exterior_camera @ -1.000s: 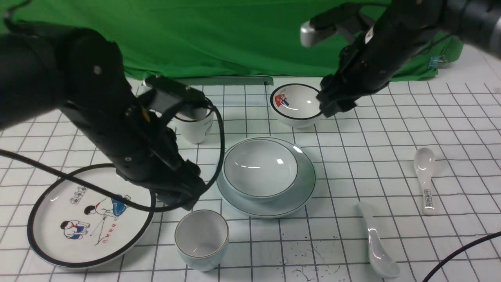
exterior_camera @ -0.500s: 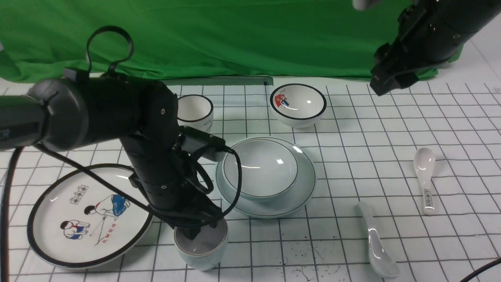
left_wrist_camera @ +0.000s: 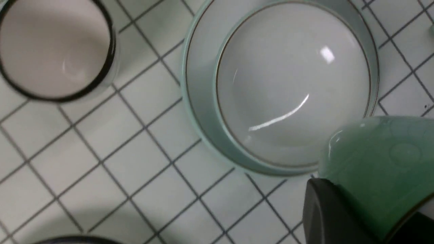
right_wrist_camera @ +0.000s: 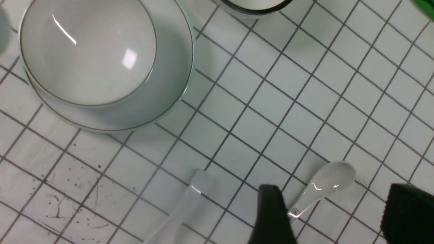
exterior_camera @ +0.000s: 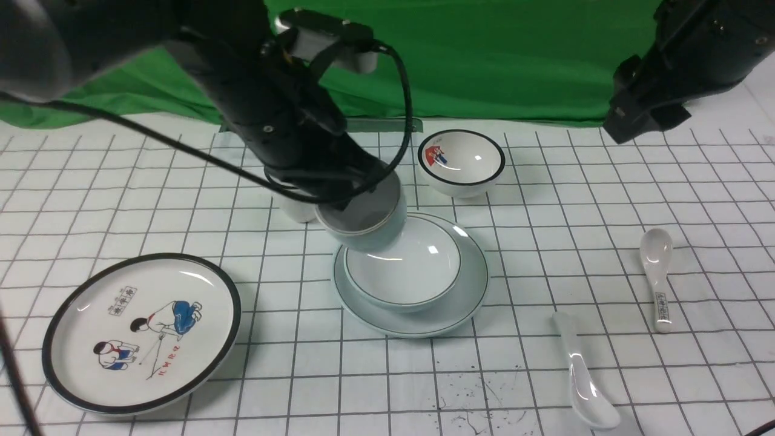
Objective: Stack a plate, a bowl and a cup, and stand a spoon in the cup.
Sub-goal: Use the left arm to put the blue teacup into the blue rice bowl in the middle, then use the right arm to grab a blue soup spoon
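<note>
Surface: white table [exterior_camera: 605, 200] ruled in a dark square grid, with ink specks [exterior_camera: 478, 406] near the front edge
Room: green cloth [exterior_camera: 484, 60] hangs across the back
Plate: the plate [exterior_camera: 469, 290] lies flat at the middle of the table
Bowl: the bowl [exterior_camera: 418, 266] sits upright on the plate, nothing in it
Cup: the cup [exterior_camera: 369, 224] hangs tilted over the bowl's rear-left rim, off the table; whether it touches the bowl cannot be told
Left gripper: the left gripper [exterior_camera: 348, 197] is clamped on the cup's rim, one dark finger [left_wrist_camera: 325, 210] against the outer wall
Right gripper: the right gripper [exterior_camera: 633, 118] is raised at the far right, jaws wide apart, holding nothing
Spoon: the spoon [exterior_camera: 581, 375] lies flat at the front right, well apart from the plate
Other spoon: a marked spoon [exterior_camera: 659, 272] lies further right and back
Other dishes: a picture plate [exterior_camera: 142, 333] at the front left, a figure bowl [exterior_camera: 461, 160] just behind the plate, a tall white cup [left_wrist_camera: 54, 51] largely hidden behind the left arm
Open room: bare grid between the plate and both spoons, and between the plate and the picture plate
</note>
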Motion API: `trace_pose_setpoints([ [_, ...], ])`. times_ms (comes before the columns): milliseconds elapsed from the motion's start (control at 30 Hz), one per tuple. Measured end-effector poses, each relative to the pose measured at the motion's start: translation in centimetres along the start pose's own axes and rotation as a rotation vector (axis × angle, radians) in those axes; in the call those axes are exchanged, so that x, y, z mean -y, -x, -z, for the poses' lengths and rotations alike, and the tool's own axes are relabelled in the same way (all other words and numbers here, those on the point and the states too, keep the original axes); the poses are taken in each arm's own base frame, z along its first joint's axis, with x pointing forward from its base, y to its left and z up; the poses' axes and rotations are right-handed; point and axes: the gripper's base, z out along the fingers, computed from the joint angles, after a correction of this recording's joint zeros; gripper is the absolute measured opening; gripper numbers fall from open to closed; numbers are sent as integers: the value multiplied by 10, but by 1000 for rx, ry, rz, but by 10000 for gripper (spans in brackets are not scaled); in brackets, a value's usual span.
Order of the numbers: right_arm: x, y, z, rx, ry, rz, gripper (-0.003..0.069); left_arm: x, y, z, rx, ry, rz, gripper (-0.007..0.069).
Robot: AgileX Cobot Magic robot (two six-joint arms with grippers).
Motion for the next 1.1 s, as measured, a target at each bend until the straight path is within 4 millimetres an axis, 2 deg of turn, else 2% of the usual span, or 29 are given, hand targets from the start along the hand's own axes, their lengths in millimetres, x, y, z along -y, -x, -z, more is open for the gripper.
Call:
trace_pose_setpoints([
  [100, -2, -5, 2, -6, 2, -2, 456, -8, 15, -40, -52, -15, 7, -6],
  [133, -2, -6, 1, -11, 4, -2, 456, -10, 16, -45, -58, -16, 8, -6],
  [167, -4, -12, -2, -33, 11, -1, 456, -13, 21, -61, -78, -16, 10, -6],
  [300, -11, -29, -15, -103, 33, -14, 456, -21, 28, -91, -116, -13, 10, -4],
  [433, -18, -47, -35, -195, 64, -29, 456, -24, 28, -105, -137, -14, 12, 6],
  [500, -25, -63, -57, -267, 86, -46, 456, -25, 28, -110, -145, -15, 13, 39],
  [567, -27, -69, -65, -284, 91, -59, 456, -25, 28, -111, -145, -15, 14, 66],
  [733, -40, -96, -106, -283, 88, -151, 456, -24, 30, -109, -140, -19, 14, 242],
  [767, -43, -102, -115, -259, 85, -178, 458, -24, 30, -105, -144, -21, 12, 286],
  [800, -43, -103, -117, -256, 86, -182, 458, -23, 31, -104, -145, -20, 11, 300],
  [833, -46, -108, -126, -223, 84, -209, 469, -22, 34, -92, -138, -17, 4, 349],
  [900, -49, -112, -133, -193, 84, -228, 489, -20, 38, -75, -116, -2, -4, 379],
  [967, -51, -115, -141, -161, 82, -251, 528, -16, 46, -33, -36, 37, -22, 392],
  [1000, -51, -115, -143, -156, 82, -255, 536, -16, 47, -29, -26, 41, -21, 392],
  [1033, -51, -113, -149, -137, 78, -269, 554, -11, 48, 5, 41, 63, -30, 379],
  [1100, -50, -110, -156, -103, 71, -277, 564, -6, 46, 42, 111, 96, -41, 336],
])
